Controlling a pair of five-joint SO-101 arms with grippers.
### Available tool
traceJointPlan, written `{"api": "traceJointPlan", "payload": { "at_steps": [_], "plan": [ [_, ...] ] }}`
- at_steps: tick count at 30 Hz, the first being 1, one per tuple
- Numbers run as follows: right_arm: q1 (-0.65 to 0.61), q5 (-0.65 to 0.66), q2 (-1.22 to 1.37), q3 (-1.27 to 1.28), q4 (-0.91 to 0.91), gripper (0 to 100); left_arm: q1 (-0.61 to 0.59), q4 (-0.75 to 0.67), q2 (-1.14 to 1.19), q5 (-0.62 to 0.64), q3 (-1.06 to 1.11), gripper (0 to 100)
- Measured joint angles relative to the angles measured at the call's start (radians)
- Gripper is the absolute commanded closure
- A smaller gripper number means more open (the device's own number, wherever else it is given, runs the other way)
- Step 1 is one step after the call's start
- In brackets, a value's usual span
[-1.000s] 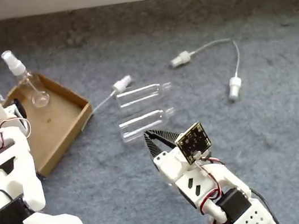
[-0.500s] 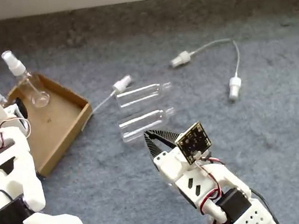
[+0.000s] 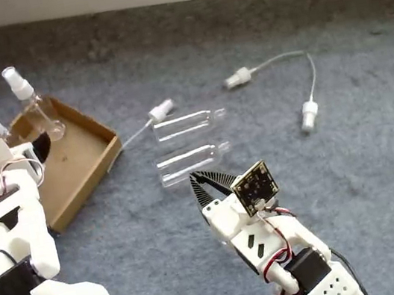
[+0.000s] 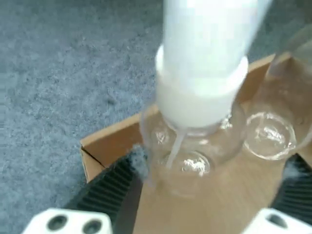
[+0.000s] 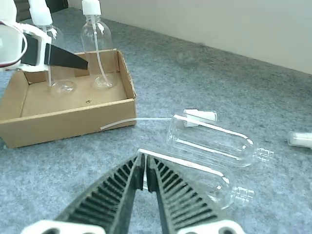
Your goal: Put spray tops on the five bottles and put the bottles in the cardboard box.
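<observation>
Right tool point(image 5: 145, 160) is sitting low over the grey counter point(image 3: 381, 162), its jaws pressed together and gripping nothing I can make out. And here's what matters: the nearer bare bottle point(image 3: 188, 162) is lying on its side just ahead of those tips, with its long axis running straight across the tool's line of reach. Its body is pointing toward the cardboard box point(image 3: 81, 158) and its open neck is pointing away from it. A second bare bottle point(image 3: 184, 125) is lying parallel just beyond.

I'm reading this as a job for the right arm, since it is much the nearer to both bottles. Those jaws will need to part before they can straddle the barrel.

Over at the box, the left tool point(image 3: 34, 144) is hanging with its jaws apart on either side of a capped bottle point(image 3: 38, 113) that is standing upright inside. From the left wrist view I can't tell whether either jaw is touching the glass. Another capped bottle point(image 5: 97, 36) is standing just beside it in the box.

Three loose spray tops are waiting on the counter. One point(image 3: 162, 110) is lying just past the far bottle, near its box end, and two more point(image 3: 240, 77) point(image 3: 309, 115) are lying farther out, well away from both arms.
</observation>
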Motion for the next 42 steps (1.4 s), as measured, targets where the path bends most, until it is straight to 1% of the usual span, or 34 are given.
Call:
{"api": "traceJointPlan", "payload": {
  "at_steps": [3, 8, 13, 16, 21, 27, 32, 35, 38, 42],
  "plan": [
    [0.000, 0.000, 0.000, 0.000, 0.000, 99.5, 0.000, 0.060, 0.000, 0.000, 0.000, 61],
    [0.002, 0.000, 0.000, 0.000, 0.000, 99.5, 0.000, 0.063, 0.000, 0.000, 0.000, 61],
    [0.041, 0.000, 0.000, 0.000, 0.000, 99.5, 0.000, 0.064, -0.005, 0.000, 0.000, 61],
    [0.046, 0.000, 0.000, 0.000, 0.000, 99.5, 0.000, 0.098, -0.055, 0.000, 0.018, 61],
    [0.051, 0.000, 0.000, 0.000, 0.000, 99.5, 0.000, 0.213, -0.146, 0.000, 0.023, 61],
    [0.051, -0.002, 0.000, 0.000, 0.000, 99.5, 0.000, 0.331, -0.181, -0.003, 0.023, 61],
    [0.054, -0.002, 0.000, 0.000, 0.000, 99.5, -0.011, 0.431, -0.187, -0.068, 0.023, 61],
    [0.054, -0.002, 0.000, 0.000, 0.000, 99.5, -0.008, 0.500, -0.238, -0.086, 0.023, 61],
    [0.054, -0.002, 0.000, 0.000, 0.000, 99.5, -0.008, 0.605, -0.334, -0.091, 0.023, 61],
    [0.054, -0.002, 0.000, 0.000, 0.000, 99.5, 0.003, 0.778, -0.483, -0.092, 0.023, 61]
  ]
}}
